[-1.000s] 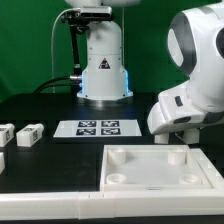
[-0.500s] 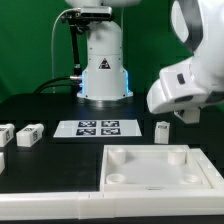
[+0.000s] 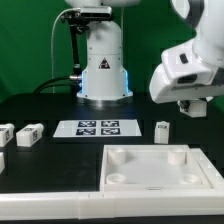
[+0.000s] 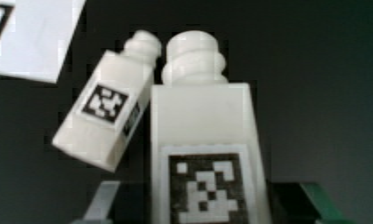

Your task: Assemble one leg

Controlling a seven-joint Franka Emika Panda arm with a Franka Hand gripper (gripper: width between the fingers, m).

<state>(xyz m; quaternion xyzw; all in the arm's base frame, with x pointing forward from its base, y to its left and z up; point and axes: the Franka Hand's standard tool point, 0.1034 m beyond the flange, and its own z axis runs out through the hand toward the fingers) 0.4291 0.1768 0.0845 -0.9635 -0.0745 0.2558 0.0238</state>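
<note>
Leg (image 4: 201, 130): we see it close up in the wrist view, a squarish white block with a tag on the near face and a rounded, knobbed peg at the far end.
Where it is: between the fingers (image 4: 115, 203), clear of the black worktop (image 3: 60, 160). In the exterior view we can make it out under the arm's white housing.
Gripper (image 3: 195, 104): closed on the leg's two plain side faces, as far as the wrist view shows. It hangs at the exterior view's right, above the worktop.
Weight: we judge it light, a small piece of moulded plastic that puts little load on the hold.
Stiffness: rigid, we expect; it should not give under the pinch.
Surface: smooth and glossy, so it may slip or twist if held by only a narrow strip.
Where to hold: flat on opposite sides of the square body, away from the peg, which must stay free for its socket.
Fragile part: the peg, we think, if it is pushed in crooked.
Second leg (image 3: 162, 130): lies on the worktop just beside the marker board (image 3: 97, 128), apart from the held one.
Square panel (image 3: 150, 165): lies flat nearer the camera, its corner sockets facing up.
Spare legs (image 3: 30, 133): lie at the exterior view's left, well apart from the gripper.
</note>
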